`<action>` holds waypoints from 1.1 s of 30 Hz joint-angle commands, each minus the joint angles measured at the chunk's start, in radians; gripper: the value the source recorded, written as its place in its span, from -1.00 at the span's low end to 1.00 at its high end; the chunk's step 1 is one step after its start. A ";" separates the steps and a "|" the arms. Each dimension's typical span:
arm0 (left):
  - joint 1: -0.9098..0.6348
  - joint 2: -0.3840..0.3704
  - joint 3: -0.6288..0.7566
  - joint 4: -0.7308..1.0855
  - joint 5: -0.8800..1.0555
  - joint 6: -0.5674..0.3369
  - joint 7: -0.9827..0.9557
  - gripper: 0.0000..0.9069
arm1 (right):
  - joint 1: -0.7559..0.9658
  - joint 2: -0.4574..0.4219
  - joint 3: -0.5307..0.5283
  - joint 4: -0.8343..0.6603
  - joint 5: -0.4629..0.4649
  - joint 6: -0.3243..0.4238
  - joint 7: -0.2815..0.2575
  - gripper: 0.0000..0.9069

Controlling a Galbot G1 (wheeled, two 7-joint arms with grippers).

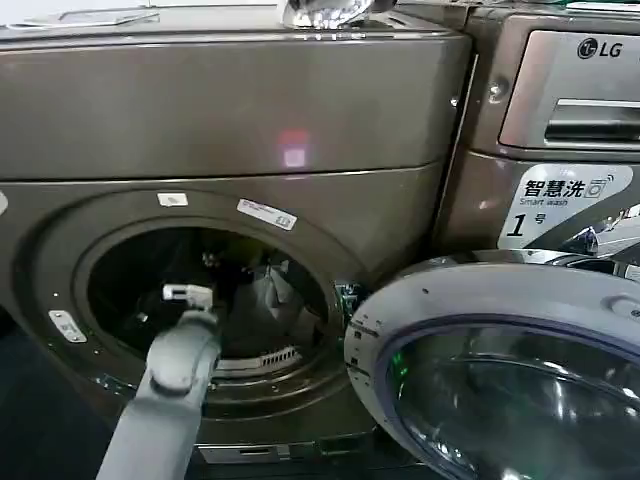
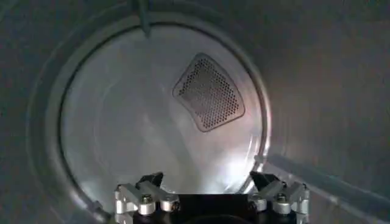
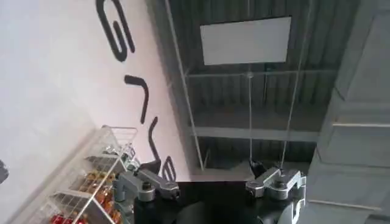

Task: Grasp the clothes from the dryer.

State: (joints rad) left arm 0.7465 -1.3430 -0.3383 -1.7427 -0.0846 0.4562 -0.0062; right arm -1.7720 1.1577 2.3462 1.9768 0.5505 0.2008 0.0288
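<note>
The dryer (image 1: pixel 230 110) stands in front of me with its round opening (image 1: pixel 205 290) uncovered. Pale grey clothes (image 1: pixel 272 300) lie in the drum, towards its right side in the head view. My left arm (image 1: pixel 180 360) reaches through the opening. The left gripper (image 2: pixel 206 178) is open inside the drum with nothing between its fingers; it faces the bare back wall and a perforated vent (image 2: pixel 209 92). My right gripper (image 3: pixel 207 167) is open and empty, pointing up at a wall and ceiling away from the dryer.
The dryer's round glass door (image 1: pixel 500 370) hangs open at the lower right, close to the opening. A second LG machine (image 1: pixel 570 100) stands to the right. A wire shelf (image 3: pixel 91 189) with goods shows in the right wrist view.
</note>
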 commanded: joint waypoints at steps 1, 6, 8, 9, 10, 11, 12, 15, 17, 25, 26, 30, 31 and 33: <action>-0.241 -0.032 0.031 0.315 0.021 -0.010 0.001 1.00 | -0.003 0.003 0.021 -0.006 0.011 0.003 0.000 1.00; -0.352 -0.065 0.065 0.461 0.094 -0.030 0.006 1.00 | -0.001 0.007 0.017 -0.015 0.013 0.018 -0.002 1.00; -0.410 -0.073 0.088 0.534 0.121 -0.039 0.012 1.00 | -0.001 0.006 0.018 -0.021 0.013 0.021 -0.004 1.00; -0.432 -0.075 0.102 0.583 0.142 -0.046 0.017 1.00 | -0.002 0.007 0.018 -0.023 0.013 0.022 -0.005 1.00; -0.461 -0.073 0.115 0.621 0.166 -0.051 0.028 1.00 | -0.002 0.006 0.018 -0.025 0.014 0.024 -0.006 1.00; -0.474 -0.069 0.130 0.645 0.183 -0.055 0.037 1.00 | -0.002 0.005 0.018 -0.027 0.014 0.025 -0.007 1.00; -0.494 -0.061 0.153 0.671 0.199 -0.061 0.053 1.00 | -0.002 0.004 0.018 -0.030 0.014 0.027 -0.007 1.00; -0.548 -0.045 0.222 0.747 0.275 -0.074 0.106 1.00 | 0.000 0.002 0.016 -0.032 0.014 0.028 -0.009 1.00; -0.610 -0.026 0.294 0.817 0.337 -0.086 0.177 1.00 | 0.000 0.001 0.014 -0.032 0.014 0.028 -0.011 1.00; -0.799 0.042 0.582 0.940 0.541 -0.141 0.596 1.00 | -0.002 -0.008 0.016 -0.044 0.016 0.036 -0.017 1.00; -0.824 0.041 0.605 0.959 0.563 -0.139 0.632 1.00 | -0.003 -0.009 0.017 -0.045 0.016 0.036 -0.017 1.00; -0.914 0.039 0.748 1.060 0.621 -0.171 0.795 1.00 | -0.008 -0.013 0.023 -0.058 0.018 0.041 -0.019 1.00; -0.927 0.043 0.769 1.068 0.610 -0.186 0.829 1.00 | -0.008 -0.014 0.023 -0.062 0.018 0.042 -0.020 1.00; -0.947 0.056 0.841 1.068 0.588 -0.211 0.907 1.00 | -0.008 -0.015 0.022 -0.068 0.018 0.047 -0.021 1.00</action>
State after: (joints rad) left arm -0.0377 -1.3123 0.2326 -0.8175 0.4123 0.3056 0.5644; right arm -1.7804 1.1437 2.3676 1.9146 0.5681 0.2469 0.0070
